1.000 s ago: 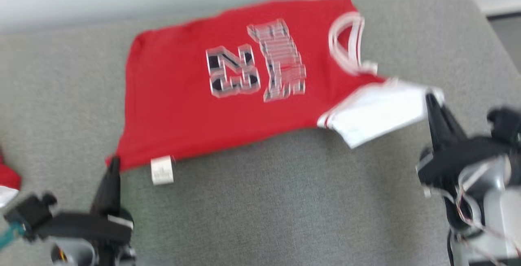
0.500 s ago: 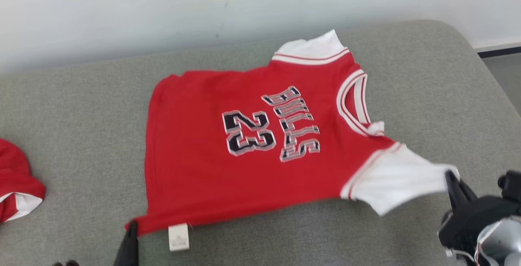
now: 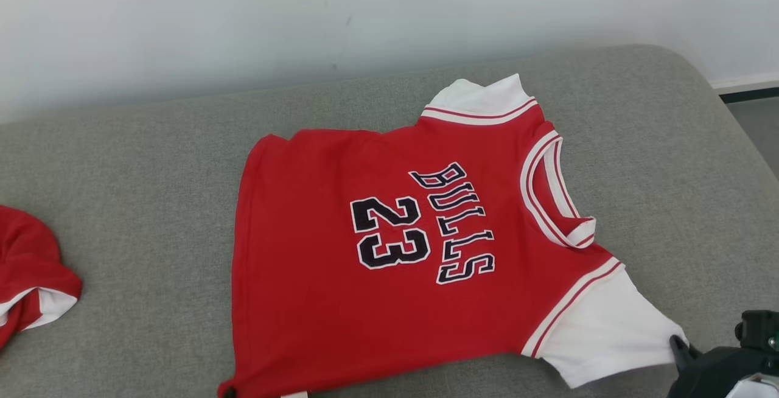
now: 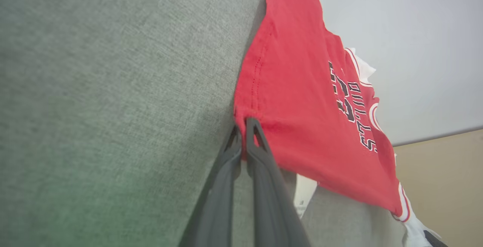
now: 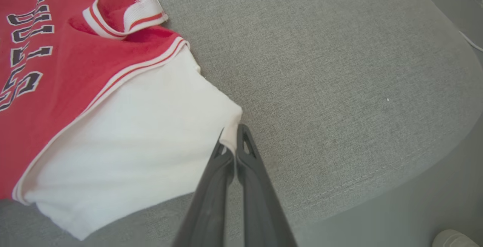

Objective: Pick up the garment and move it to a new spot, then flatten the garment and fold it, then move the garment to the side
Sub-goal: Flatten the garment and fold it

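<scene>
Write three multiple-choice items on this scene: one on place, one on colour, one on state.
1. Where does the right gripper grip the red fabric jersey? A) neckline B) corner of a white sleeve C) care label
2. What colour is the number 23? A) yellow B) green C) black
3. How is the left gripper? A) shut on the jersey's hem corner B) wide open C) shut on nothing
Key: 1 B, the right wrist view shows it pinching the sleeve corner; 2 C, black digits outlined white; 3 A, red hem bunches between its closed jaws.
</scene>
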You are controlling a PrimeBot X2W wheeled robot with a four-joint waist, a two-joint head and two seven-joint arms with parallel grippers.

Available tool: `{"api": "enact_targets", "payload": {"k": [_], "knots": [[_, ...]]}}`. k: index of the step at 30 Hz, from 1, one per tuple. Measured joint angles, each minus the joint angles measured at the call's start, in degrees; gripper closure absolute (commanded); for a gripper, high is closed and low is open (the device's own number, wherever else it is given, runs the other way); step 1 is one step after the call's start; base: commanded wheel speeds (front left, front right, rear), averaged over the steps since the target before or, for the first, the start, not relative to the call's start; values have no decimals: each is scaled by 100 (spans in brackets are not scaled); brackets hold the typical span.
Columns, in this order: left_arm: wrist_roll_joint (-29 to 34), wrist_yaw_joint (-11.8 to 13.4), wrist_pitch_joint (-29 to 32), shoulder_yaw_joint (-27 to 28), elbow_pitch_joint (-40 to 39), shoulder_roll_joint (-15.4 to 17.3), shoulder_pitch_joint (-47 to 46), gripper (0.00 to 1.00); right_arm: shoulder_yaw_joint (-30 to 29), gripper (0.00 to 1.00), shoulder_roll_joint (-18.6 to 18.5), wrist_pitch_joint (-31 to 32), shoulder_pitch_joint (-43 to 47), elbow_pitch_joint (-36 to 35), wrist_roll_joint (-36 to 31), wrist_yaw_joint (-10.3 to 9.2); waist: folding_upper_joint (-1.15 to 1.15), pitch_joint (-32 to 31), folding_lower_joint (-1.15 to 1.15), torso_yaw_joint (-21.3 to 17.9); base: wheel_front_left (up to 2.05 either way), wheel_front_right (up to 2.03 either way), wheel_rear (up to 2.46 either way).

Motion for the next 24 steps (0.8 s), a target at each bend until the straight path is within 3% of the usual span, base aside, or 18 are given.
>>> {"api": "enact_targets", "payload": {"k": [8, 16, 24], "knots": [[101, 227, 315, -100, -101, 242, 307, 100, 274, 100, -5, 867, 497, -332, 43, 0, 0, -68, 0, -15, 0, 0, 0], [21, 185, 312, -70, -130, 274, 432, 100, 361, 100, -3, 1154, 717, -940, 361, 0, 0, -153, 0, -56, 0, 0, 0], [52, 40, 219, -134, 238, 347, 397, 100, 349, 100, -3, 1214, 793, -1023, 354, 0, 0, -162, 0, -99, 0, 0, 0]]}}
